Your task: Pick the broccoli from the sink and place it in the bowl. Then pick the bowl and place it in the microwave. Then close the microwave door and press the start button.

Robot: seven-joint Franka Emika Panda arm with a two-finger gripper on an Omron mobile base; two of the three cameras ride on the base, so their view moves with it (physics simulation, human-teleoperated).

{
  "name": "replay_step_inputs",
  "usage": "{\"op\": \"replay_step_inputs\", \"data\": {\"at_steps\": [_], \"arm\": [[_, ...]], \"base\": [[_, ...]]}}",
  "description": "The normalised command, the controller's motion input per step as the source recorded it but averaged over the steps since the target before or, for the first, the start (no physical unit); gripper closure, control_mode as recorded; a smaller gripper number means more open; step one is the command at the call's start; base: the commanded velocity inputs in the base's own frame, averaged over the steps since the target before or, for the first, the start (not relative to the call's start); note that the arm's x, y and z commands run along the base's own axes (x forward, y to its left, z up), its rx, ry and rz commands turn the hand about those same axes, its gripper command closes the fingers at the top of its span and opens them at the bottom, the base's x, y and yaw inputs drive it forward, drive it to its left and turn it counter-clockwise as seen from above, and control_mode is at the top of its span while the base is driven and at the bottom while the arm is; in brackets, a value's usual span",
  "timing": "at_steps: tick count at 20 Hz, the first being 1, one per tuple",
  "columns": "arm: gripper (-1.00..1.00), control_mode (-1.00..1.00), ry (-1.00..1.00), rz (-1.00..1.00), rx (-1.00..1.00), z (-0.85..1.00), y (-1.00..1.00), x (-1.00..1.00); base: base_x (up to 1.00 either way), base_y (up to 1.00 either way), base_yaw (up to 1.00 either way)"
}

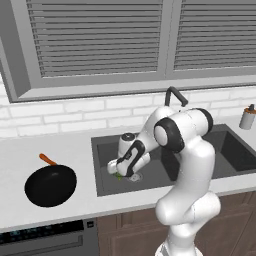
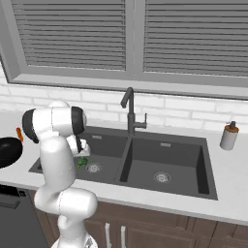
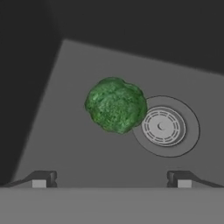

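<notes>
The broccoli (image 3: 116, 105), a small bright green floret, lies on the floor of the left basin of the dark grey sink (image 1: 102, 155), touching the rim of the round steel drain (image 3: 165, 127). My gripper (image 3: 111, 178) hangs open just above it, reaching down into the basin, with one fingertip on each side and nothing between them. From the left base view the hand (image 1: 120, 167) covers much of the broccoli (image 2: 81, 162), but the right base view shows most of it. The bowl, the microwave, its door and the start button are out of view.
A black frying pan (image 1: 50, 186) with an orange handle lies on the counter left of the sink. The black gooseneck faucet (image 2: 130, 109) rises behind the divider. A soap dispenser (image 2: 229, 136) stands at the right. The right basin (image 2: 164, 160) holds nothing.
</notes>
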Motion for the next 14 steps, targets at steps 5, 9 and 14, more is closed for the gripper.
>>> {"op": "replay_step_inputs", "data": {"at_steps": [5,9,14], "arm": [[-1.00,-1.00,0.02,0.00,0.00,-0.29,0.01,0.37],[-1.00,-1.00,0.00,0.00,0.00,-0.44,0.00,0.21],[-1.00,-1.00,0.00,0.00,0.00,-0.34,0.00,0.16]], "base": [[0.00,0.00,0.00],[0.00,0.00,0.00],[0.00,0.00,0.00]]}}
